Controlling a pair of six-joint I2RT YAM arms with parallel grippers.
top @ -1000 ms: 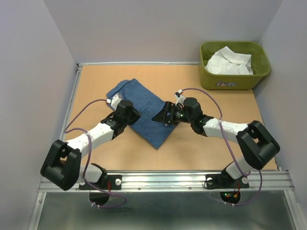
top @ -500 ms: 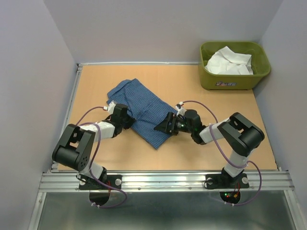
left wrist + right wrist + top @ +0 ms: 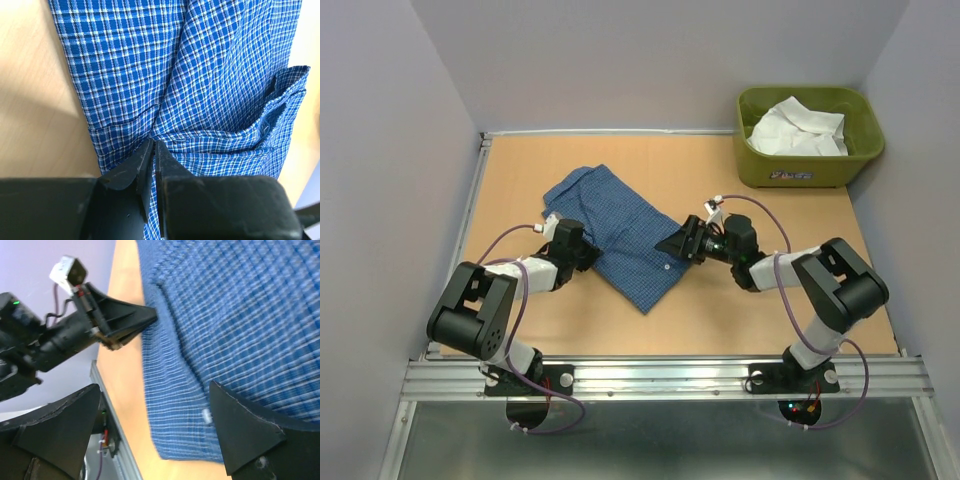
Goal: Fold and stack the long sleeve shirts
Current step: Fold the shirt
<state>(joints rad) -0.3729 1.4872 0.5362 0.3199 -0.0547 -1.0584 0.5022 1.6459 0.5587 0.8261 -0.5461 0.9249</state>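
Long axis of blue shirt (image 3: 625,225) runs upper left to lower right. Left gripper (image 3: 153,146) clamped on its left edge; right gripper (image 3: 675,245) spread wide at the opposite edge.

Legible markings: none.
A small label (image 3: 788,174) is showing on the front wall of the olive-green tub (image 3: 840,170), its print too small to read.

The left gripper (image 3: 154,150) drew its jaws together, pinching the edge of the blue shirt (image 3: 620,220); its arm folded, the elbow swinging in towards the base; the right gripper (image 3: 672,244), jaws wide, backed rightwards to the shirt's right edge; its arm folded likewise.
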